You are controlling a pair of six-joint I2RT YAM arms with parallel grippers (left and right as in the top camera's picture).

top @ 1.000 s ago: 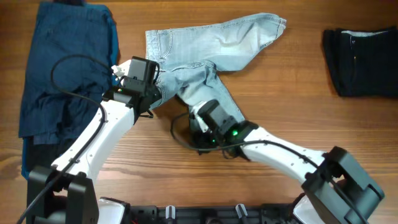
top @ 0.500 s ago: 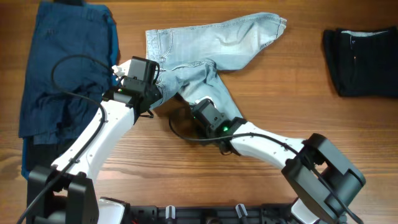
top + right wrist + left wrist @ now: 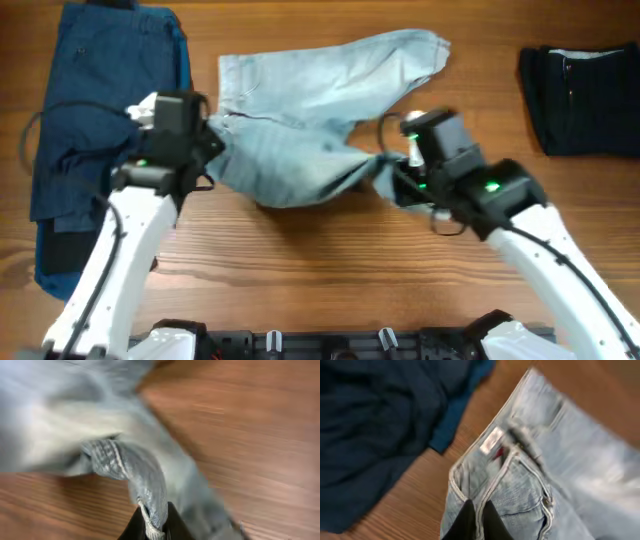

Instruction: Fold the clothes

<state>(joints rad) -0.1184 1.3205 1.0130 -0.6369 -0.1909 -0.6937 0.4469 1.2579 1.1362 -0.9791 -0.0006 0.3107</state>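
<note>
Pale blue denim shorts lie across the middle of the table, partly lifted between both arms. My left gripper is shut on the waistband end; in the left wrist view its dark fingers pinch a seam of the shorts below the label. My right gripper is shut on a bunched cuffed leg end; the right wrist view shows the denim clamped between its fingertips. The fabric hangs stretched and slack between the two grips.
A dark blue garment lies spread at the left edge, close behind my left arm, also showing as the dark garment in the left wrist view. A folded dark navy garment sits at the far right. Bare wood runs along the front.
My right gripper closed on the leg end and carried it up and to the right. My left arm pulled the waistband leftward. The shorts spread wider between them.
</note>
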